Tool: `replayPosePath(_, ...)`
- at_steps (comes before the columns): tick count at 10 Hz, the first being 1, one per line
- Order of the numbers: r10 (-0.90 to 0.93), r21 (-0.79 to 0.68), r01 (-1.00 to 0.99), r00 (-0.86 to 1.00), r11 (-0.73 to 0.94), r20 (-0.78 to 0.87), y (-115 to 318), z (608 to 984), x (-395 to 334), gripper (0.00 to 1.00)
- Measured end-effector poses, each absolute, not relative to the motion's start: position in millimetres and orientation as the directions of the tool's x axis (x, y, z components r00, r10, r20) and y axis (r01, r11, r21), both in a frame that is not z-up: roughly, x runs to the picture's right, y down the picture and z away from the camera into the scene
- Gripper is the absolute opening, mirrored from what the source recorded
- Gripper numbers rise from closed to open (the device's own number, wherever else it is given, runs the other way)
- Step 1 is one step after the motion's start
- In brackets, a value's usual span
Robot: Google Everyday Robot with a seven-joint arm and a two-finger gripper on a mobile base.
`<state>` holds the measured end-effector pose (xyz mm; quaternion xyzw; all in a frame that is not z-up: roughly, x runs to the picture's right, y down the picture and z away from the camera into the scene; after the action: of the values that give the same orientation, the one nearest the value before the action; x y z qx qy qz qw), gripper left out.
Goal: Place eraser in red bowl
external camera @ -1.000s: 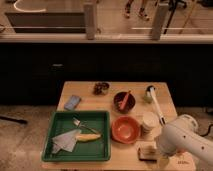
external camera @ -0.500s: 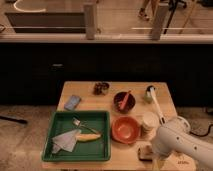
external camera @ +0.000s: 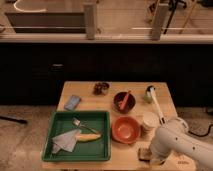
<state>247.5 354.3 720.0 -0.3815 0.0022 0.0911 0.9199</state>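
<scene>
A wooden table (external camera: 167, 96) stands before dark cabinets and a glass partition. My claw (external camera: 153, 156) is down at the lower right of the frame, at the table's front edge, right over the eraser (external camera: 143, 154). I cannot tell whether the claw is spread or pinching it. The red bowl (external camera: 125, 129) sits just up-left of the eraser, between a green tray (external camera: 54, 121) and a white cup (external camera: 149, 121).

The small pale eraser (external camera: 144, 153) lay flat under the gripper (external camera: 151, 158), partly hidden; the round red bowl (external camera: 125, 131) stood near it, toward the table's middle.
</scene>
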Motion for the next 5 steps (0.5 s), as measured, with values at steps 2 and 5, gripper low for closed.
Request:
replayPosePath(2,0.172,-0.706,-0.171,0.983,0.688,-0.069,357.4,723.0,248.5,0.06)
replayPosePath(5,0.173,-0.690,-0.168,0.983,0.704,-0.064,350.2,713.5,253.2,0.00)
